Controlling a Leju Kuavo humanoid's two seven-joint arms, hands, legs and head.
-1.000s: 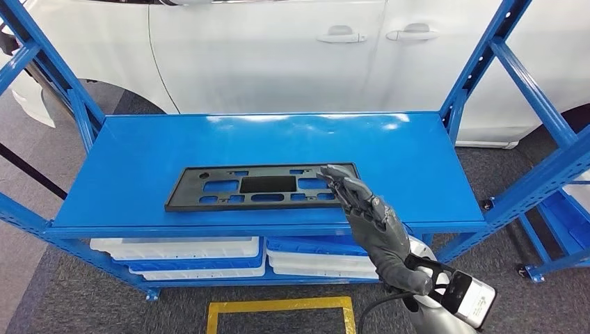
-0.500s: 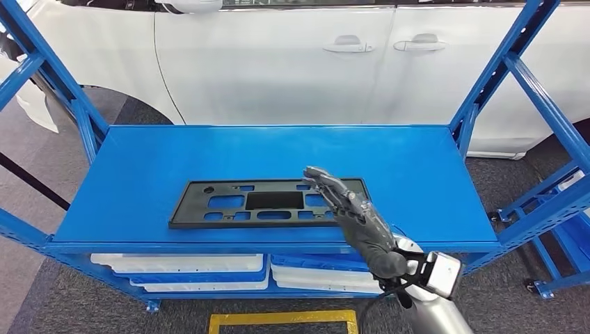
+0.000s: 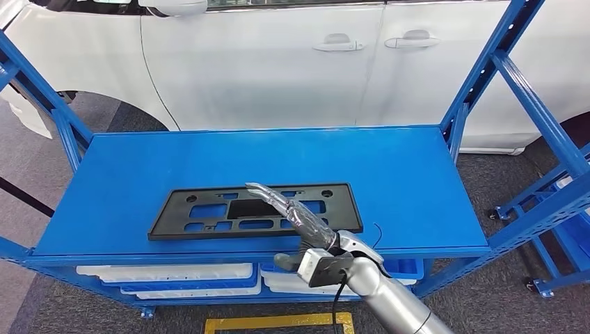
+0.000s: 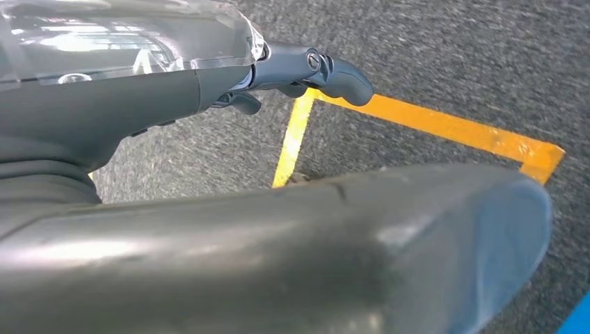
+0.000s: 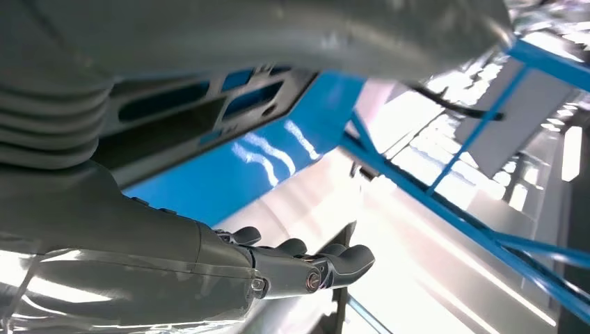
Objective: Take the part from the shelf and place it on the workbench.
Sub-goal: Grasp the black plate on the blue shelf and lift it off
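Blue shelf [image 3: 417, 181] carries the flat black part [image 3: 209, 217] near its front edge, prob. light, stiff plastic w/ cut-outs (best taken by the long front edge), right hand [image 3: 296, 217] flat above it, fingers straight, holding nothing; left hand [image 4: 306, 69] empty, fingers nearly straight.

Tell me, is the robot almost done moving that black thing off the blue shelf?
Not nearly. Done: the right hand has reached out over the black part. In hand: its fingers lie stretched flat above the part's middle, with no grip visible. The part lies flat on the blue shelf. Left: gripping it, lifting it off, and carrying it to the workbench. The left hand hangs over the floor, holding nothing.
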